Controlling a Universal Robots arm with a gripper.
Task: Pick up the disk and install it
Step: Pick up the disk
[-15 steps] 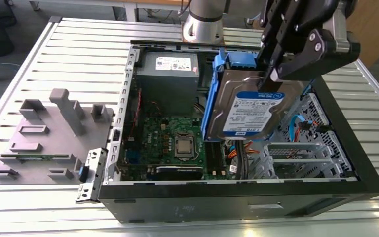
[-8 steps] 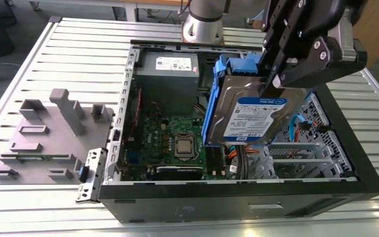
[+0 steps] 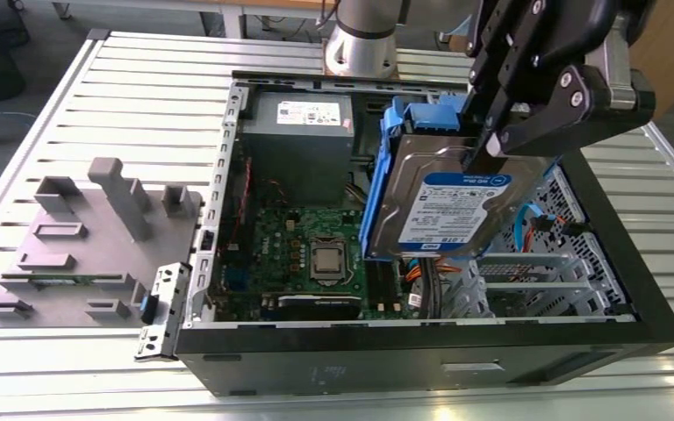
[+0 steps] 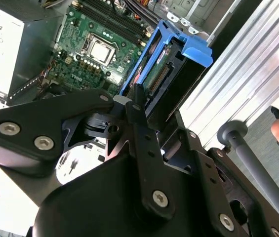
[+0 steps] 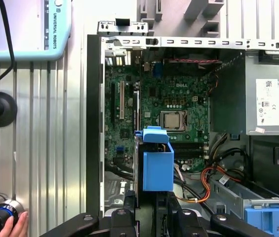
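Black gripper (image 3: 486, 151) links loom closest in the exterior view, clamped on the top edge of the disk (image 3: 448, 210). It hangs upright over the motherboard (image 3: 313, 254) inside the open computer case (image 3: 431, 351). Pickup looks done, and the install is the step in hand. Seating it likely calls for turning the disk and lining its blue bracket up with the grey cage (image 5: 248, 195).
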